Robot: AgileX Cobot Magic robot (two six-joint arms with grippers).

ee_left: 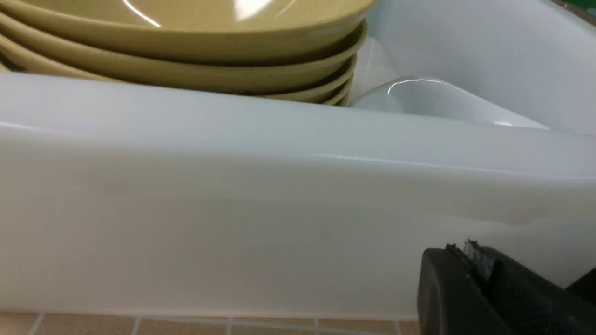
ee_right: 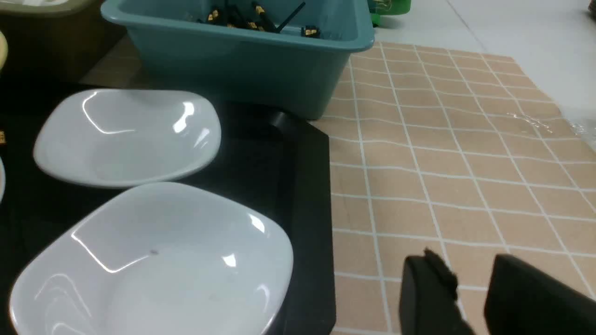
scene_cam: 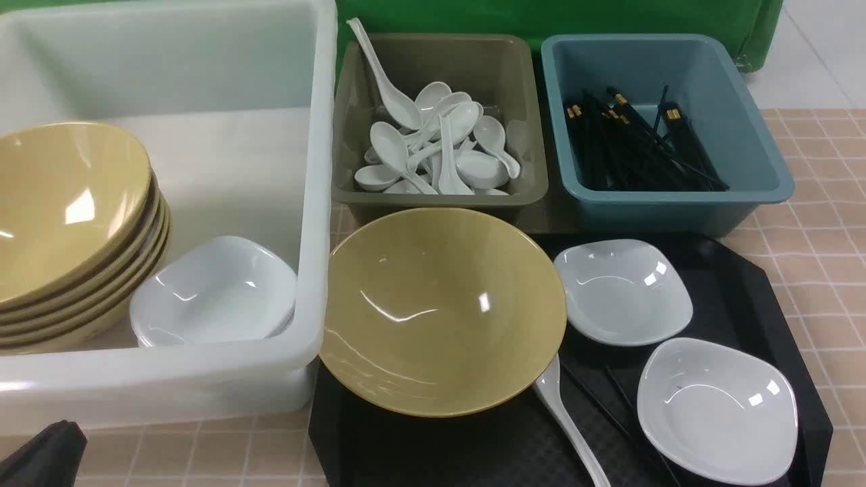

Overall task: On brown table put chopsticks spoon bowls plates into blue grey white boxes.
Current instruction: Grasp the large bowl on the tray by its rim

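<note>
A yellow bowl (scene_cam: 440, 304), two white plates (scene_cam: 622, 291) (scene_cam: 717, 409), a white spoon (scene_cam: 568, 419) and black chopsticks (scene_cam: 612, 409) lie on the black tray (scene_cam: 744, 277). The white box (scene_cam: 203, 379) holds a stack of yellow bowls (scene_cam: 67, 216) and white plates (scene_cam: 216, 291). The grey box (scene_cam: 440, 196) holds several spoons. The blue box (scene_cam: 676, 199) holds chopsticks. My left gripper (ee_left: 465, 253) is shut and empty, low in front of the white box's wall (ee_left: 233, 209). My right gripper (ee_right: 470, 270) is open and empty over the brown table (ee_right: 442, 153), beside the tray's right edge.
The black octagonal tray (ee_right: 307, 186) sits in front of the grey and blue boxes. The left gripper's tip shows at the bottom left corner (scene_cam: 40, 453) of the front view. A green cloth (scene_cam: 541, 17) hangs behind the boxes. Bare table lies right of the tray.
</note>
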